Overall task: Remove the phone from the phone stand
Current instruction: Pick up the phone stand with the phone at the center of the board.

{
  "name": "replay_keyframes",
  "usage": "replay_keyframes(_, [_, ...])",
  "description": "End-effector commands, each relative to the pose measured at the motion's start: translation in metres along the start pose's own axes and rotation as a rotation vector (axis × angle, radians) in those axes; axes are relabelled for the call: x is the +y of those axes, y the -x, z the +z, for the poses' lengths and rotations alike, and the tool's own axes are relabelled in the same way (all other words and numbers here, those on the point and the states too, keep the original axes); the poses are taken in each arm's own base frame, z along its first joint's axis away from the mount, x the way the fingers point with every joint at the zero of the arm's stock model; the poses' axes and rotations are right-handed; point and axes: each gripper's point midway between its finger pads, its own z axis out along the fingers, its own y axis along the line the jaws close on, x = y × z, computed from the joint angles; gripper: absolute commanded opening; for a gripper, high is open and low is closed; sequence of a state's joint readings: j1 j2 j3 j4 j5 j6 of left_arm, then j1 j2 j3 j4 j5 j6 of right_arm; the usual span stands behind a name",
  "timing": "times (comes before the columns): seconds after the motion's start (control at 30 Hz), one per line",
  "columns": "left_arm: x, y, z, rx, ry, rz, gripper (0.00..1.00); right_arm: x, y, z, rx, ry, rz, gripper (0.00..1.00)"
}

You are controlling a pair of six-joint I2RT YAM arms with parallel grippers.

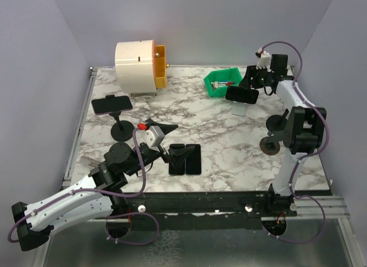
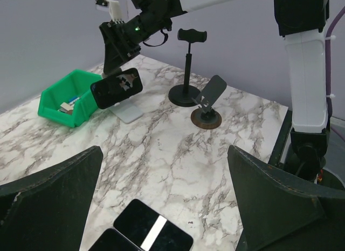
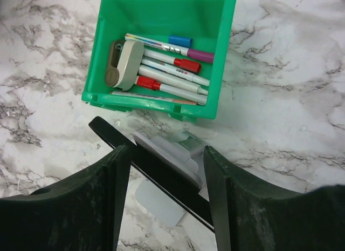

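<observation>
A black phone (image 1: 241,95) rests in landscape on a small white stand (image 1: 239,110) at the back right, in front of the green bin. It also shows in the left wrist view (image 2: 116,87) and, edge-on, in the right wrist view (image 3: 161,173). My right gripper (image 1: 252,83) is open and hangs over the phone's top edge, with one finger on either side of the phone and the stand's cradle (image 3: 178,154). My left gripper (image 1: 172,143) is open and empty, high over the table's front middle.
Two dark phones (image 1: 185,159) lie flat under my left gripper. Another phone sits on a black stand (image 1: 112,104) at the left. Two black stands without phones (image 1: 277,122) are at the right. The green bin (image 3: 161,24) holds markers. A white and orange drum (image 1: 137,60) stands at the back.
</observation>
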State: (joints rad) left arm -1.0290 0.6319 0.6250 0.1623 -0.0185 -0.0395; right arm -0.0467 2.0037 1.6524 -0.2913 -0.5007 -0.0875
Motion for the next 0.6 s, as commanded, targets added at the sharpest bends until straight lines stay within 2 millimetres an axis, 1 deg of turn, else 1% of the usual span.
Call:
replay_keyframes(0.0, [-0.004,-0.009,0.002,0.022,-0.020,0.011,0.99,0.009,0.002,0.006,0.009,0.065,0.005,0.61])
replay_keyframes(0.2, [-0.002,-0.011,0.003,0.028,-0.012,0.015,0.99,0.005,-0.016,0.010,0.047,0.054,0.005,0.58])
replay_keyframes(0.57, [-0.003,-0.011,0.003,0.026,-0.018,0.013,0.99,0.003,-0.021,0.006,0.055,0.046,0.010,0.44])
